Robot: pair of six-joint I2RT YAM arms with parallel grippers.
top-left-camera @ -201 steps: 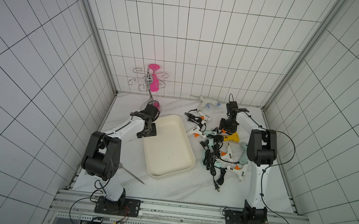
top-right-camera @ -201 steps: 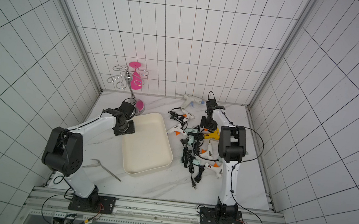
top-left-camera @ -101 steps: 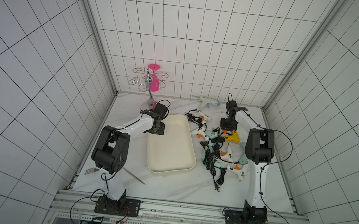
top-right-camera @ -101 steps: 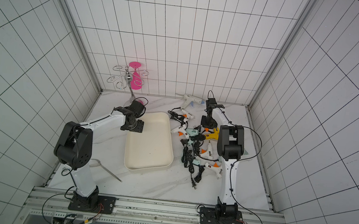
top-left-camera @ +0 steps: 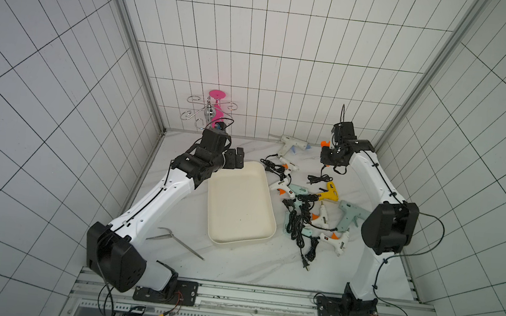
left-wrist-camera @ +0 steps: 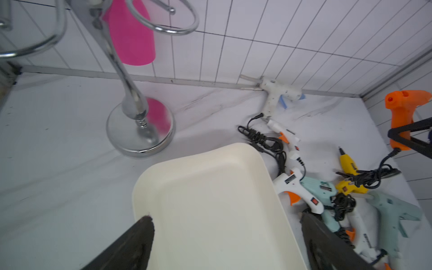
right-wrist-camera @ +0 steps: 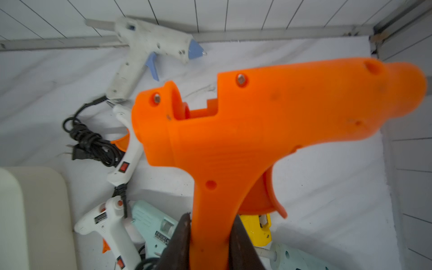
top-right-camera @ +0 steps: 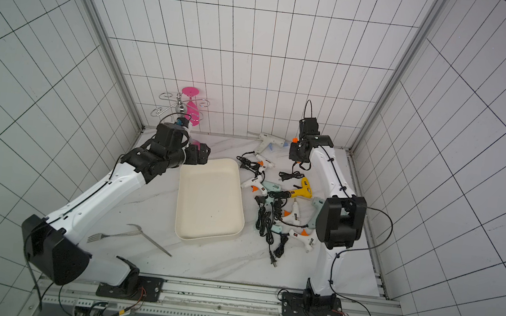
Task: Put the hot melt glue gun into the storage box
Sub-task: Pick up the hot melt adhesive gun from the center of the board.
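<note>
Right arm's fingers (right-wrist-camera: 180,243) are clamped on the handle of the orange glue gun (right-wrist-camera: 257,131), holding it in the air near the back right corner of the table (top-left-camera: 248,268), barrel sticking out sideways and black cord (left-wrist-camera: 388,158) trailing down. The storage box (top-left-camera: 239,206) sits empty mid-table, long side running back to front, so from the gun it's off to the left and a bit frontward, past the heap of other glue guns (top-left-camera: 304,210). Left arm's fingers (left-wrist-camera: 138,240) are spread wide, empty, at the box's back left corner, so I'd guess the right arm hands it the gun.
</note>
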